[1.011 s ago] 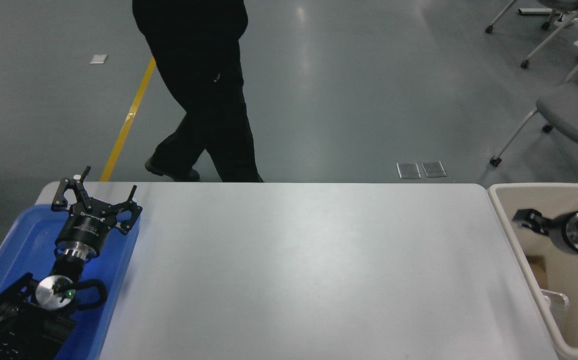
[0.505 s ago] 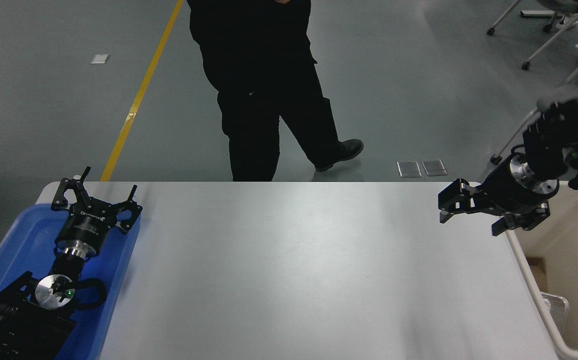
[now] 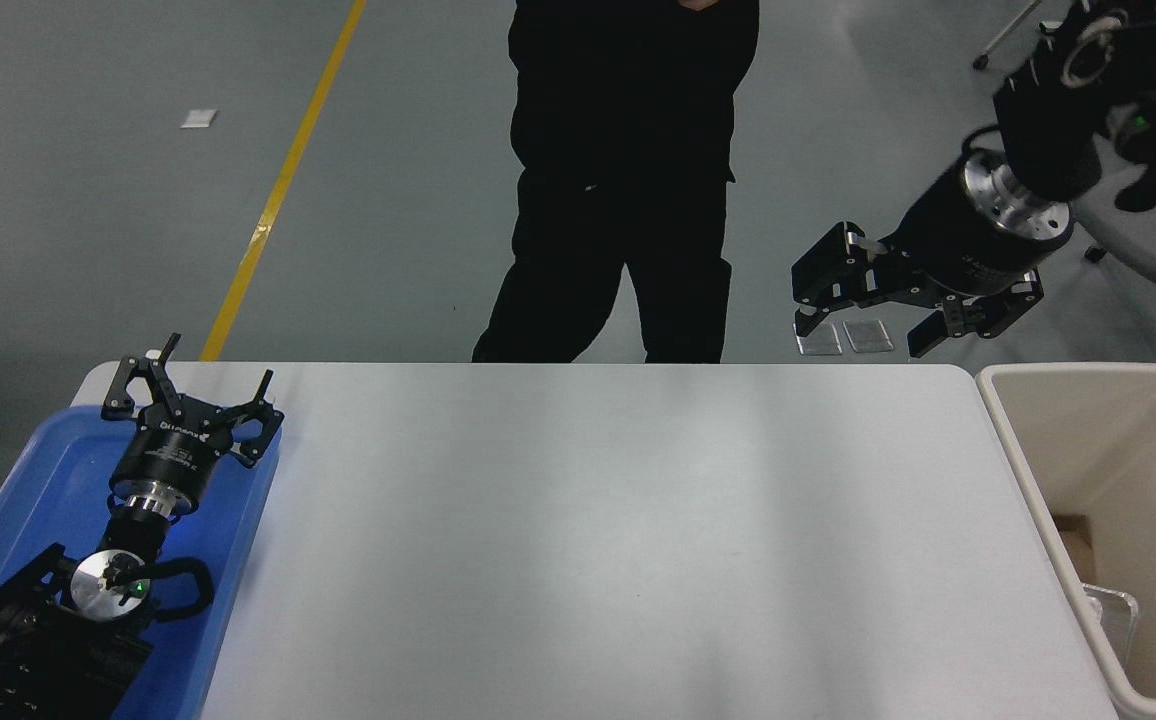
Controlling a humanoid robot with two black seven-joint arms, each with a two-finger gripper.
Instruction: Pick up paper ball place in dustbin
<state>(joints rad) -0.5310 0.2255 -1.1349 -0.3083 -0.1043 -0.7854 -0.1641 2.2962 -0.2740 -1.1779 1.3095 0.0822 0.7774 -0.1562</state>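
The right gripper point(image 3: 863, 310) hangs high above the far right corner of the white table point(image 3: 618, 540), with its jaws spread wide apart and nothing between them. No paper ball is visible anywhere: it is not on the table, not in the gripper, and not in the part of the dustbin point(image 3: 1013, 440) that the picture shows, where I see only a brown flat piece and a clear plastic thing near the bottom. So I cannot tell which way the ball lies from the tool; my judgement is that it is already inside the dustbin, hidden from this view, or that a new one is not yet put down. The dustbin stands just beside the table's right edge, below and to the right of the gripper, so the right arm is much the nearer one to it. The left gripper point(image 3: 193, 385) is parked over the blue tray point(image 3: 38, 480) at the lower left, fingers open. Compared with half a second ago, the right gripper has gone upward and a little to the left, away from the dustbin rim, and the person point(image 3: 628, 180) at the far side has stepped to the right.
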